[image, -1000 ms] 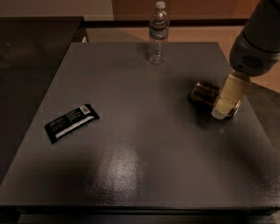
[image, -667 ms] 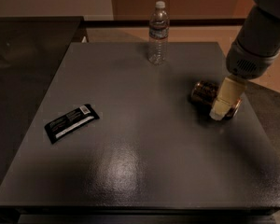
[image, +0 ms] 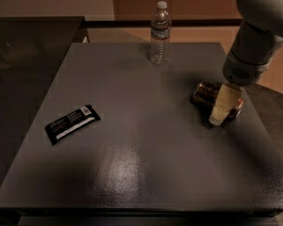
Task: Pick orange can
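Note:
The orange can (image: 205, 92) lies on its side on the right part of the grey table (image: 132, 164), shiny copper-orange with dark markings. My gripper (image: 221, 111) comes down from the upper right and sits right over the can's right half, its pale finger (image: 225, 102) covering part of that half. The can's right end still shows just past the finger.
A clear plastic water bottle (image: 160, 33) stands upright near the table's far edge. A flat black snack bar wrapper (image: 71, 123) lies on the left. A dark counter (image: 23, 46) adjoins the table at the left. The table's right edge runs close to the can.
The arm has shifted slightly left and lower over the can. The can, bottle and wrapper have not moved.

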Robot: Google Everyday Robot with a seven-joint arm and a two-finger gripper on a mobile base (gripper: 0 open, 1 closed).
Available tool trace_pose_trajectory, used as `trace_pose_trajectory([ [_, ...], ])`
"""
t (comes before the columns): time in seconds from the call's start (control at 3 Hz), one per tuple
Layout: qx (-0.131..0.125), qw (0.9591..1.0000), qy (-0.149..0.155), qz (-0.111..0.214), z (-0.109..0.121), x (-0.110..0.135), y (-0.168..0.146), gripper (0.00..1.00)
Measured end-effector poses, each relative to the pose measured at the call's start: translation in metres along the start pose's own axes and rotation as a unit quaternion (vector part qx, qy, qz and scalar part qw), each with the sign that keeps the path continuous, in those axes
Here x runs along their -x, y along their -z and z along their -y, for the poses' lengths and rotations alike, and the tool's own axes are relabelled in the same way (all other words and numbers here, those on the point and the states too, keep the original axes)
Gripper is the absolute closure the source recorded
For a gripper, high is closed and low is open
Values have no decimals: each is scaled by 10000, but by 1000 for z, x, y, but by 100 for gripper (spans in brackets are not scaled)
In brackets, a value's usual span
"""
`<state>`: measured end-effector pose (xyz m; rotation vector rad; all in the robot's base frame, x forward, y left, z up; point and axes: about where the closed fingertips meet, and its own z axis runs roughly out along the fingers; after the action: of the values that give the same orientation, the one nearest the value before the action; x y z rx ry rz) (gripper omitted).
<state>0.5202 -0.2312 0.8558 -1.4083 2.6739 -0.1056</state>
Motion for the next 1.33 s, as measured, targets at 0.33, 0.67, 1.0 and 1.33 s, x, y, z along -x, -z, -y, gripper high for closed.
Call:
trace_pose_trajectory([
  [0.33, 48, 9999, -30, -109, 0, 1, -7, 17],
  [0.67, 79, 9998, -36, -179, -2, 0, -10, 40],
  [1.0, 79, 9998, -20, -191, -3, 1, -7, 64],
  [1.33, 18, 9999, 83, -66, -7, 7, 9, 86],
])
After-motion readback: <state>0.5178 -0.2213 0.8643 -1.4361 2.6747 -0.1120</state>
